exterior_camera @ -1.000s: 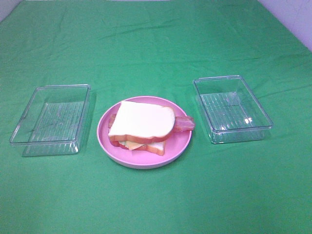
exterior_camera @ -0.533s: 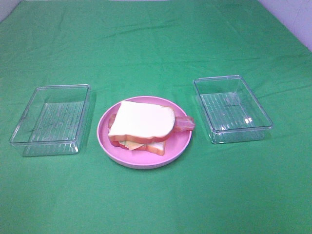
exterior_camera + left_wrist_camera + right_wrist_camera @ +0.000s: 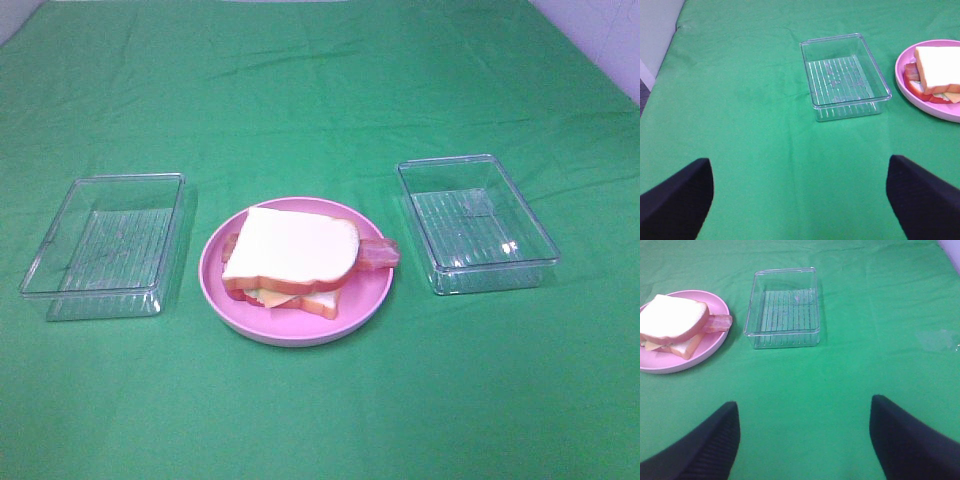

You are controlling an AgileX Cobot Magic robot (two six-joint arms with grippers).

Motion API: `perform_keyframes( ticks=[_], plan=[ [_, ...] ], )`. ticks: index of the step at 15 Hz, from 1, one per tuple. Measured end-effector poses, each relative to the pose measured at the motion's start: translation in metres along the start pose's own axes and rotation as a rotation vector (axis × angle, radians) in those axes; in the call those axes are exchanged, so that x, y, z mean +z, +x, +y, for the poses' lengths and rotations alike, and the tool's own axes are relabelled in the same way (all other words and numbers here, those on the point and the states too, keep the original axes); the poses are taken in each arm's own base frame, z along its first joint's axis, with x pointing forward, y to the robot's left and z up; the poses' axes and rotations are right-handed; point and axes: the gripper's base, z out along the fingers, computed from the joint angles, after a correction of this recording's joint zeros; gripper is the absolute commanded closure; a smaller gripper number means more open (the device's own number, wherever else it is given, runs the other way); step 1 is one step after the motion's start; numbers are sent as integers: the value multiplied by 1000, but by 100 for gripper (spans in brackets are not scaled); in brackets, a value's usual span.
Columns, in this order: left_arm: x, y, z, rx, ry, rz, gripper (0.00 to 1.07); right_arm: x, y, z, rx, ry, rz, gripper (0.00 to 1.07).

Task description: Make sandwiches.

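A: Where do we find the stacked toy sandwich of white bread, bacon and cheese (image 3: 290,260)?

B: On the round pink plate (image 3: 372,292), between the two clear plastic trays (image 3: 105,245) (image 3: 475,222) on the green cloth (image 3: 320,90); one bacon strip juts out sideways.

A: And our grippers?

B: The left gripper (image 3: 800,200) hangs with jaws spread wide, holding nothing; the right gripper (image 3: 802,440) likewise, parted and empty.

Left gripper (image 3: 800,200) jaws wide apart, bare cloth between; tray (image 3: 844,75) well ahead. Right gripper (image 3: 805,440) same: tray (image 3: 782,307) ahead, clear approach.
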Motion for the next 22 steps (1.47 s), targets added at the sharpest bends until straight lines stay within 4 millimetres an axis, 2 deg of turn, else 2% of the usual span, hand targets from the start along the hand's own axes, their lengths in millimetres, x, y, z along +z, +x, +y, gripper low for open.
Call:
perform_keyframes(
  ticks=[12,15,22],
  plan=[
    [0,0,0,-7,0,0,18,0,0,0,0,0,0,38],
    [0,0,1,-92,-7,2,18,0,0,0,0,0,0,38],
    [0,1,2,-90,-23,2,18,0,0,0,0,0,0,38]
  ],
)
